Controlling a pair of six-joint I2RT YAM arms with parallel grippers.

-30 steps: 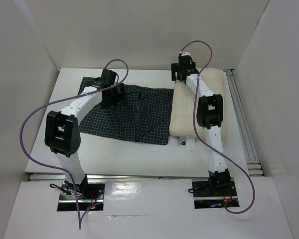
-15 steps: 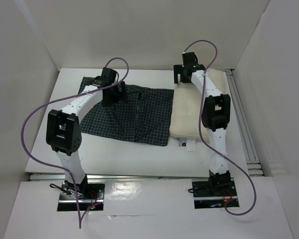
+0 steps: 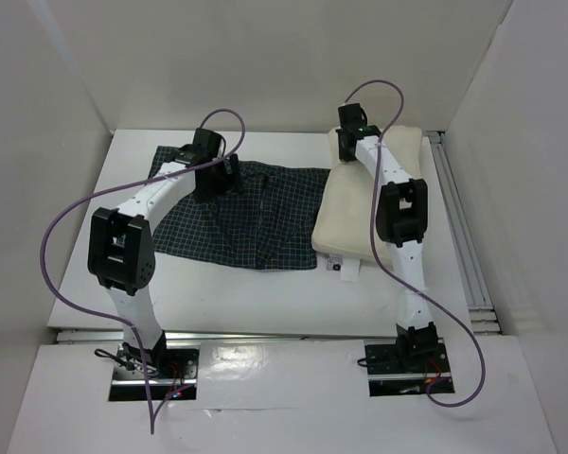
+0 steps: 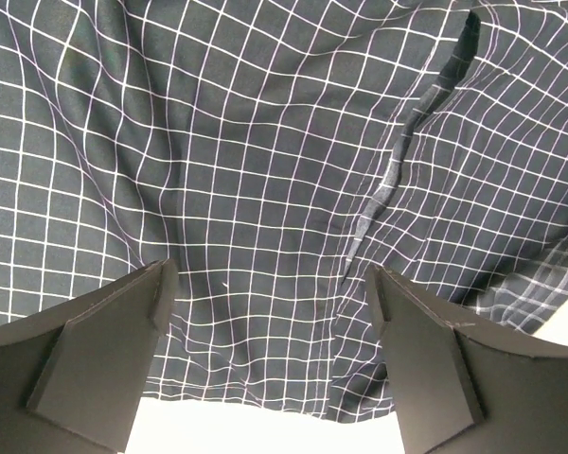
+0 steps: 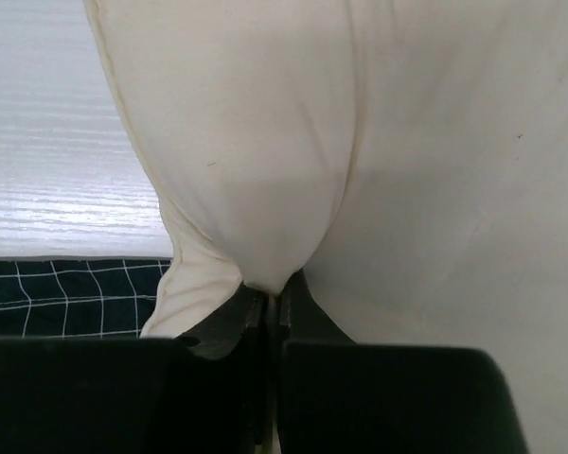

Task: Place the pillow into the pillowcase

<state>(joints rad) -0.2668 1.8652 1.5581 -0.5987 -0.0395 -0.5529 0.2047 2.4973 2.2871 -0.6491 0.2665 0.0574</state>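
Pillow point(image 3: 346, 213) is lying right of centre in the overhead frame, fully outside the pillowcase point(image 3: 256, 218). The case is lying flat and rumpled left of centre on the table point(image 3: 265, 293). Their facing edges are meeting or slightly overlapping; I cannot tell which.

Progress: judging this an early stage. Nothing is going into the case yet, and no opened mouth is showing in any view. Remaining: opening the case, feeding the pillow in, pulling the cloth over it.

Right gripper point(image 5: 265, 303) is pinching the pillow. Its jaws are drawn almost together, with a bunch of cream fabric puckering out from between them. Left gripper point(image 4: 268, 282) is hanging over the checked cloth with fingers spread wide, holding nothing. Whether its tips are touching the cloth, I cannot tell.

View differences:
- The overhead view is giving the layout, with the right gripper at the pillow's far end near the upper centre, but the arm and wrist are hiding the pinch itself.
- The right wrist view is showing the pinch plainly, plus a strip of check cloth at lower left.
- The left wrist view is showing a raised crease running diagonally through the upper right, and the cloth's edge at the bottom. Both are readable from above.
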